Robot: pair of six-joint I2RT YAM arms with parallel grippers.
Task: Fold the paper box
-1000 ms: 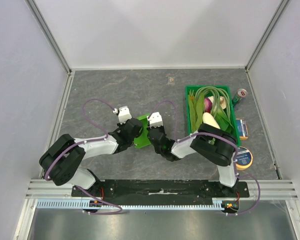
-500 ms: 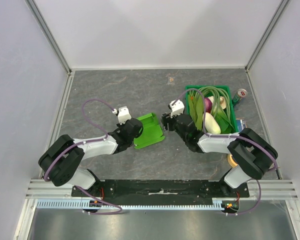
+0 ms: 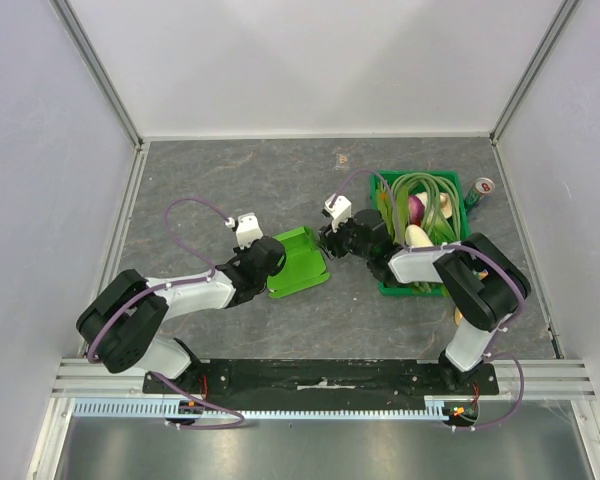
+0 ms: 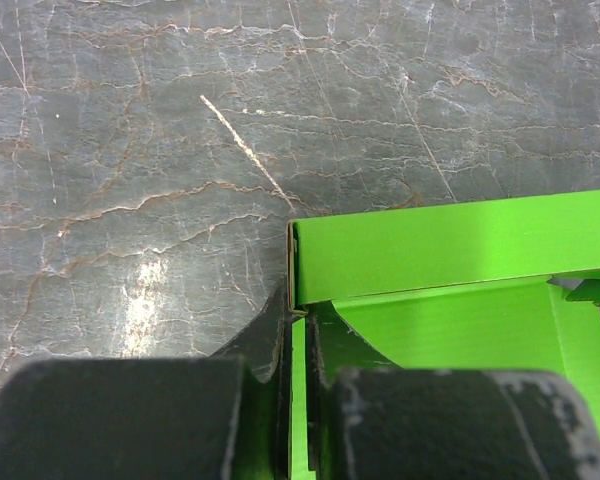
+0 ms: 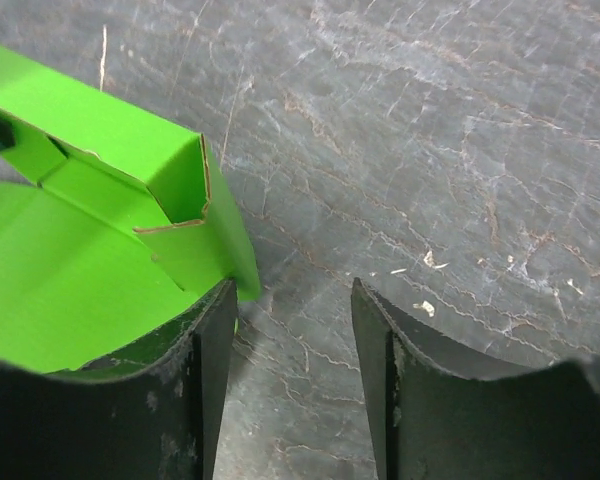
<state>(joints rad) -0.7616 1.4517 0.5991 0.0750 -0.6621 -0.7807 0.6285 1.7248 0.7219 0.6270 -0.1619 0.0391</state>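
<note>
Our left jaws are clamped on a wall of the paper box (image 3: 298, 260), at its 10 o'clock side. Our right jaws stand apart and empty, just beside its 2 o'clock corner. The box sits mid-tabletop (image 3: 230, 180), with a vegetable crate (image 3: 405, 290) at its 3 o'clock.

Paper box (image 3: 300, 262) lies on grey stone-look table (image 3: 240, 180), partly folded, walls raised along edges. Left gripper (image 3: 275, 268) at box's left edge, touching it; jaws hidden under wrist. Right gripper (image 3: 326, 243) just beside box's upper right corner; contact unclear. Dark-green crate (image 3: 375, 190) sits right of box, apart from it, holding long green stalks (image 3: 425, 188), purple-white root (image 3: 417, 208), pale root (image 3: 416, 238). Red can (image 3: 481, 188) farther right of box, past crate.
</note>
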